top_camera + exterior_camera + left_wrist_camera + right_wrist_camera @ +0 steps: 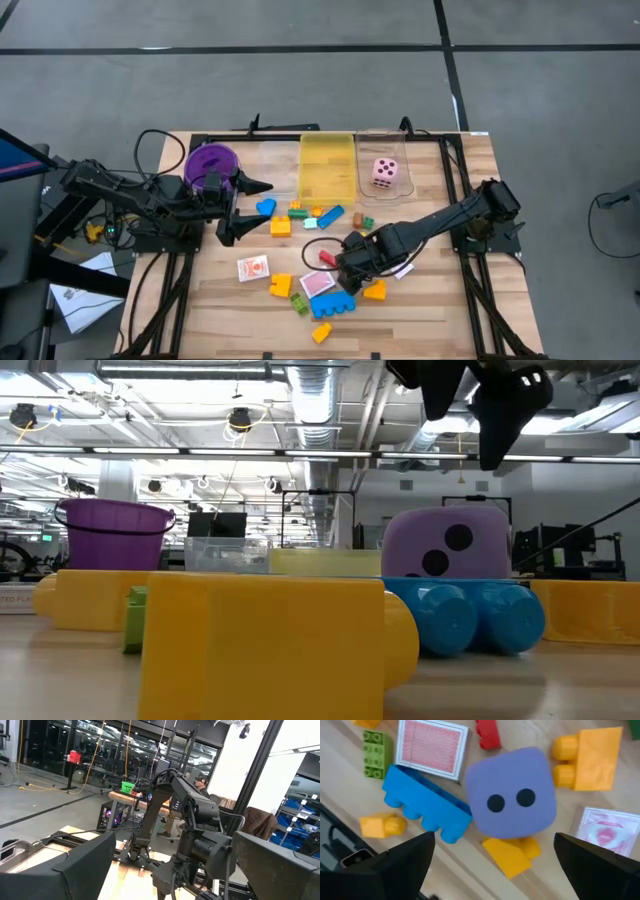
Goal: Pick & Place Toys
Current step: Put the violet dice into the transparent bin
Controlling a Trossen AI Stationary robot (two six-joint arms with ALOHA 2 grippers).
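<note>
My tool (170,865) stands with its two dark fingers (75,865) wide apart along the frame's bottom edge. Between them, centre frame, the other arm (190,825) rises from the wooden worktop (127,877). A person's head shows behind it.

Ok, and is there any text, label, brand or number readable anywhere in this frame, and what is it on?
No readable words or numbers anywhere.
Purple foam die: two black pips on its upper face, no digits.
Pink foam die in the clear plastic bin: dark pips, no digits.
Red-and-white playing card: patterned back only.
Papers beside the table: print too small.
</note>
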